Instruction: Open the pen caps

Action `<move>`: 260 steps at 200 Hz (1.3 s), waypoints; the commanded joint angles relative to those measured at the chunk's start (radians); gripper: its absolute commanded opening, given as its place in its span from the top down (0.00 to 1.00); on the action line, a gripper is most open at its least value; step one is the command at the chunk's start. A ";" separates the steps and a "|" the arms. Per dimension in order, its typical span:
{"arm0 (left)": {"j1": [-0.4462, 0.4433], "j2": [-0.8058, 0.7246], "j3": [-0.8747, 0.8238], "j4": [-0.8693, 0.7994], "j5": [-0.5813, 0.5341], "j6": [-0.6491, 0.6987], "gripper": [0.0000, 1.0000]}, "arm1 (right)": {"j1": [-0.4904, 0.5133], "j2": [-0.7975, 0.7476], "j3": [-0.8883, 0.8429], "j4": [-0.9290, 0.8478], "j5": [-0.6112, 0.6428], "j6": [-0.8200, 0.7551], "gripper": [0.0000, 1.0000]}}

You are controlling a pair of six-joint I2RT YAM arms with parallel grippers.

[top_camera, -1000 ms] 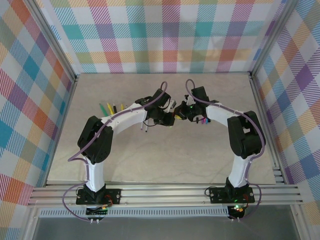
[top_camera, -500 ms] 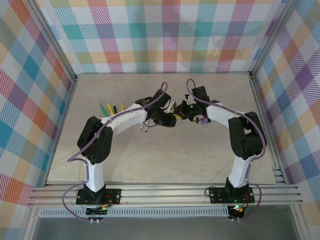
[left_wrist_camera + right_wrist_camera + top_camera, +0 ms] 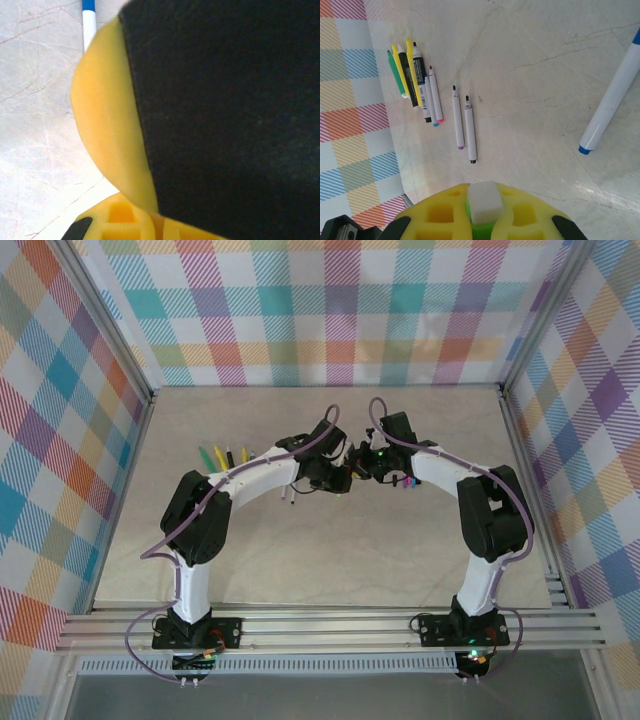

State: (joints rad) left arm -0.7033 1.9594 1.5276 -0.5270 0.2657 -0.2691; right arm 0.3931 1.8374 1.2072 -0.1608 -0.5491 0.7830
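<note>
Robotics lab test cell: aluminium-profile frame (image 3: 330, 625), checked fabric walls (image 3: 330, 310) around a marble-pattern tabletop (image 3: 330, 560), left arm base (image 3: 197, 632) and right arm base (image 3: 468, 630) bolted to the frame's front rails.

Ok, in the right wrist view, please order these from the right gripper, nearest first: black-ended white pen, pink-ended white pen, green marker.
From the right gripper:
1. Black-ended white pen, just ahead, slightly left.
2. Pink-ended white pen, farther away, to the left.
3. Green marker, farthest, at the far left.
</note>
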 commanded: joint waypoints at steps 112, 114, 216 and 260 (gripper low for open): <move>-0.059 -0.559 -0.511 -0.062 -0.119 -0.069 1.00 | -0.181 0.236 0.489 -0.293 0.107 -0.096 1.00; -0.051 -0.549 -0.504 -0.062 -0.122 -0.066 1.00 | -0.181 0.231 0.482 -0.297 0.111 -0.100 1.00; 0.093 -0.034 -0.134 -0.113 -0.281 0.014 1.00 | -0.100 0.106 0.247 -0.423 0.408 -0.275 1.00; 0.096 0.027 -0.073 -0.158 -0.375 0.014 1.00 | -0.090 0.143 0.243 -0.436 0.442 -0.281 1.00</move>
State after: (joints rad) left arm -0.6106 1.9648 1.4052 -0.6266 -0.0246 -0.2707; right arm 0.2962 1.9575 1.4601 -0.5678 -0.1452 0.5301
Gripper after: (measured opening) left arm 0.084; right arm 0.110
